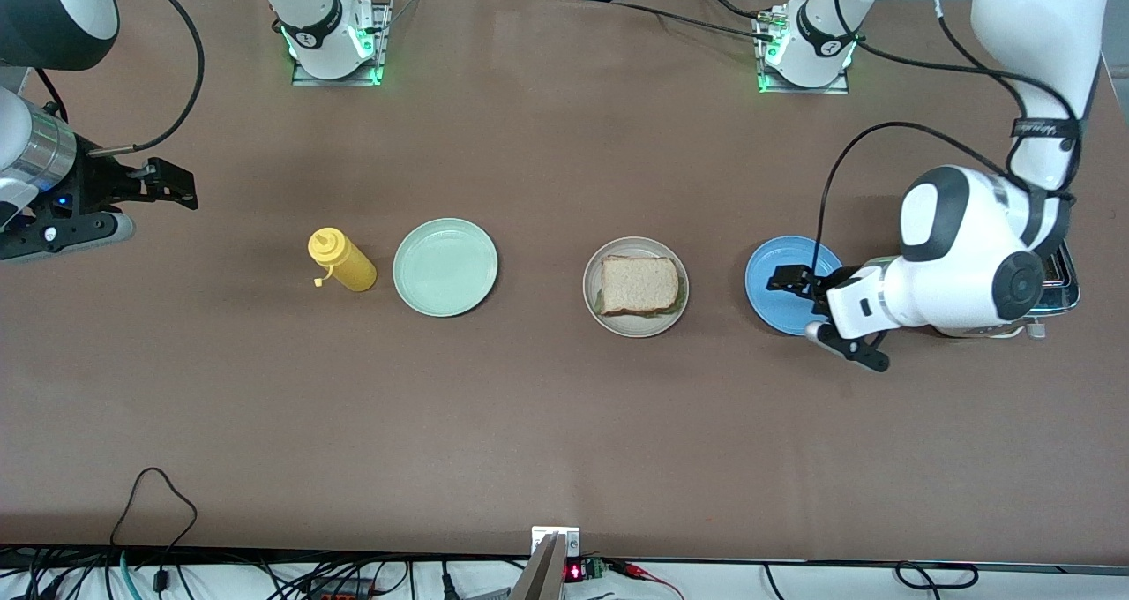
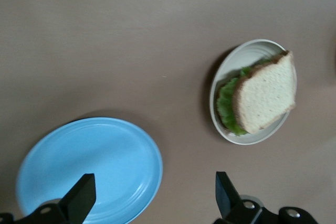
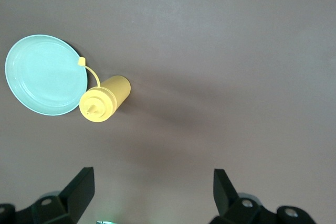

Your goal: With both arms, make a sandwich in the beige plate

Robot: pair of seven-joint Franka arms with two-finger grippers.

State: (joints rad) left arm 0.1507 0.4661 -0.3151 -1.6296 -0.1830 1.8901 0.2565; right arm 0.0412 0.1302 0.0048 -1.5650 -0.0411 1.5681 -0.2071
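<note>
The sandwich (image 1: 639, 284) lies in the beige plate (image 1: 596, 269) at mid-table: a white bread slice on top, with green lettuce (image 2: 227, 106) sticking out under it. The left wrist view shows the same sandwich (image 2: 265, 95) on its beige plate (image 2: 229, 67). My left gripper (image 1: 825, 316) hangs open over the edge of the blue plate (image 1: 776, 304), holding nothing; its view shows the left gripper (image 2: 152, 198) half over that blue plate (image 2: 89, 161). My right gripper (image 1: 159, 212) waits open and empty over bare table at the right arm's end, as the right gripper (image 3: 152, 192) view confirms.
A mint-green plate (image 1: 445, 266) and a lying yellow squeeze bottle (image 1: 342, 260) sit side by side toward the right arm's end, seen too as the mint plate (image 3: 44, 74) and bottle (image 3: 105, 98). A metal appliance (image 1: 1063, 282) shows partly under the left arm.
</note>
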